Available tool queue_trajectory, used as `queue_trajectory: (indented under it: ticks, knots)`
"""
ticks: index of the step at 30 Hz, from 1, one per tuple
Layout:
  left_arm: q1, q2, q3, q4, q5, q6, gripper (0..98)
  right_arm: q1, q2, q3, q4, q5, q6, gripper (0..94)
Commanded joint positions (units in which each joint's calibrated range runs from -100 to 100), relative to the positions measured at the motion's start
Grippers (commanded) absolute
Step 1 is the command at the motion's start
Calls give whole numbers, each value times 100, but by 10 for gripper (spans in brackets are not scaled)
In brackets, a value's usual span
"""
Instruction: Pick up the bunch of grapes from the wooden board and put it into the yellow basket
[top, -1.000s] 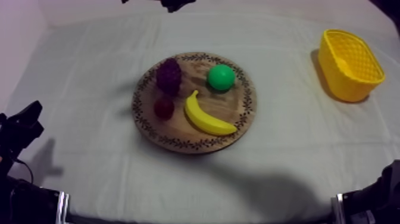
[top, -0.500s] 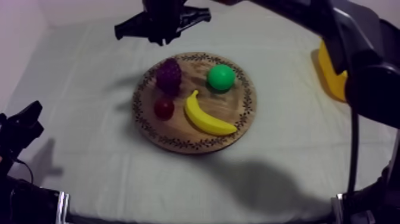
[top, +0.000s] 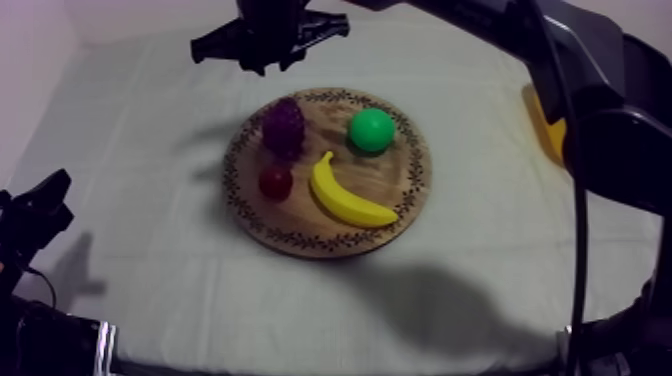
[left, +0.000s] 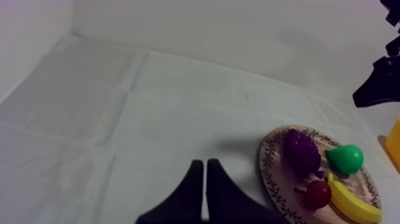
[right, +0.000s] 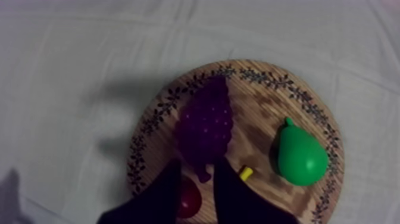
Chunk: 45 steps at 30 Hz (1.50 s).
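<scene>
The purple bunch of grapes (top: 284, 127) lies on the far left part of the round wooden board (top: 410, 205), beside a green pear (top: 372, 130), a banana (top: 350, 197) and a small red fruit (top: 275, 182). My right arm reaches in from the upper right, and its gripper (top: 268, 62) hangs just beyond the board's far rim, above the grapes. In the right wrist view that gripper (right: 196, 165) is open, with the grapes (right: 207, 122) just ahead of its fingertips. My left gripper (left: 205, 170) is shut on nothing, resting low at the left (top: 38, 212).
The yellow basket (top: 553, 128) stands at the far right, mostly covered by my right arm. The left wrist view has the board (left: 269, 173) to one side and bare cloth all around it.
My right arm has come down to hover by the board's far edge and now covers most of the basket. In the last half second it barely moved. The left arm is still.
</scene>
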Motion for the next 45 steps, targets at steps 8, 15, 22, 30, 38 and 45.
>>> queue_trajectory:
  ticks: [8,15,22,30,38,45]
  knots:
    - [1,0,-4,-2,-4,0,1,42,25,9,-75,-123,0,434]
    - [1,0,-4,-2,-4,0,1,61,113,289,-97,-480,-32,627]
    - [1,0,-4,-2,-4,0,1,119,296,489,-113,-845,-89,670]
    - [1,0,-4,-2,-4,0,1,189,634,621,-164,-1317,-106,665]
    - [1,0,-4,-2,-4,0,1,229,1160,541,-181,-1686,-136,662]
    - [1,0,-4,-2,-4,0,1,309,1623,299,-160,-1797,-280,651]
